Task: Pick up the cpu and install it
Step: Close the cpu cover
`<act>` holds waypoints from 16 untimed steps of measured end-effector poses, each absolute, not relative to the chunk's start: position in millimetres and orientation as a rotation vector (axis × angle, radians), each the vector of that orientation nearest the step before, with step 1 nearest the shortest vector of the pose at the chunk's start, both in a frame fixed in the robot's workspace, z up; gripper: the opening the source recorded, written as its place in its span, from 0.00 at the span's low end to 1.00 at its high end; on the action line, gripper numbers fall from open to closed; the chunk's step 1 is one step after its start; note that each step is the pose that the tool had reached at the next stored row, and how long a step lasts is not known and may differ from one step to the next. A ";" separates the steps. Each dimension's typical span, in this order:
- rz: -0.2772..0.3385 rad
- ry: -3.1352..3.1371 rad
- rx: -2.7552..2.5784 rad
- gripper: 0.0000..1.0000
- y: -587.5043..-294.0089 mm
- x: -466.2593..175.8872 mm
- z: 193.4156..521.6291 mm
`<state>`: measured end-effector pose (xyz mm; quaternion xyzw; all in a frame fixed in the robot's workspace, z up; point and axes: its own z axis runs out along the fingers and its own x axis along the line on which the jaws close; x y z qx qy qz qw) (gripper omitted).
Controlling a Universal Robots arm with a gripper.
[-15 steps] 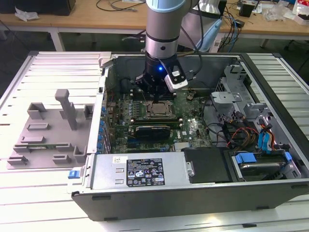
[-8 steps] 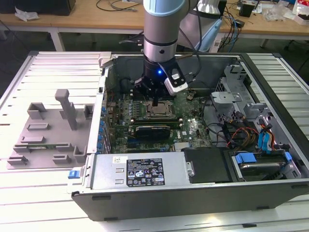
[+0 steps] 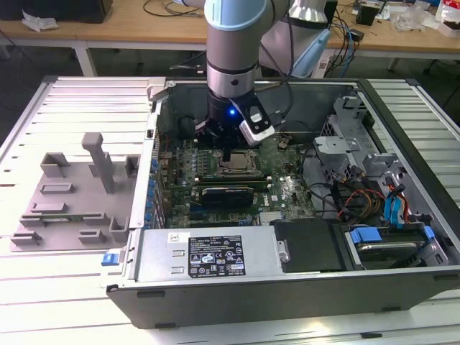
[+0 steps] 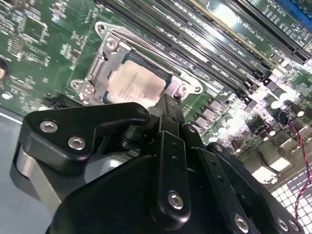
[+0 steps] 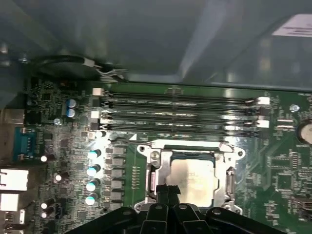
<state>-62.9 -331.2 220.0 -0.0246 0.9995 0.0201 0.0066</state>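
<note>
Silvery cpu (image 4: 132, 88) is lying in the socket frame (image 4: 104, 62), gripper (image 4: 168, 101) hovering at its edge, seemingly closed and empty; pushing lower here is risking skewing the chip in its seat.

— Underneath everything?
— Pale metal tabletop (image 3: 79, 100), ribbed in long slats, reaching to both edges of the exterior view.

— And beyond it?
— Long wooden desk (image 3: 136, 32) along the far side, light brown, on white legs (image 3: 85, 59). Dark floor (image 3: 29, 65) below, between desk and tabletop.

— Anything on that desk?
— Loose black cables (image 3: 167, 8) near the middle. Crumpled white scrap (image 3: 37, 21) and a dark box (image 3: 65, 8) toward the exterior view's left. Small pale clutter (image 3: 413, 14) toward the exterior view's right.

— Light?
— Bright and even, with a soft sheen along the slats.
</note>
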 end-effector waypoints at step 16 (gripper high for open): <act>0.063 3.126 -0.120 0.11 -324.4 -66.4 202.2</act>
